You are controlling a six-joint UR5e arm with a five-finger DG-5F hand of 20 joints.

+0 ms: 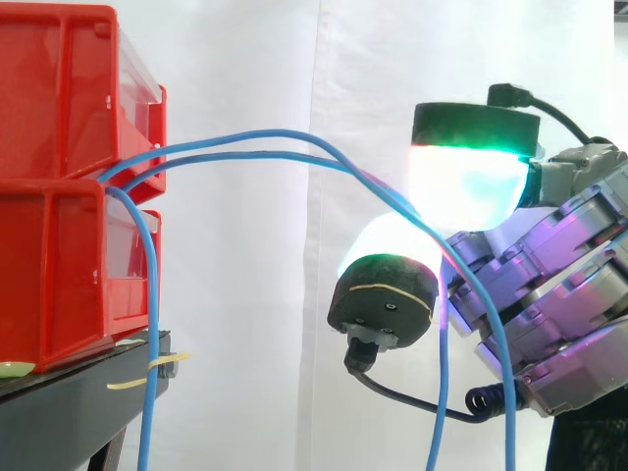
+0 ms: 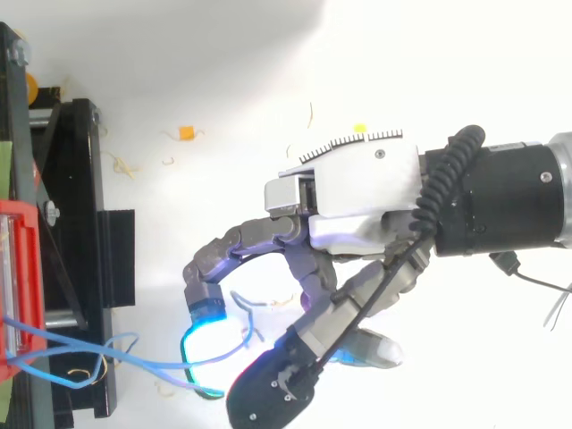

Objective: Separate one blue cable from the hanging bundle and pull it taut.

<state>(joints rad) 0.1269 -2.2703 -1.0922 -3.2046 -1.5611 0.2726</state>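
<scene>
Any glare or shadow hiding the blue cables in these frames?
Side view: the hand's glowing pads flare white, washing out the blue cables passing between them. Top view: a pad's cyan glow overlaps the cables; soft grey shadow across the upper left.

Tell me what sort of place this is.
Likely a robotics lab rig: red bins on a black stand, a white curtain behind, blue cables running to a robot hand.

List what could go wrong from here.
1. Two cables, not one, run through the curled hand; a pull would likely tauten both.
2. They sit in the gap between the pads, so they may slip out.
3. Both lead to the bins; a hard pull might shift them.
</scene>
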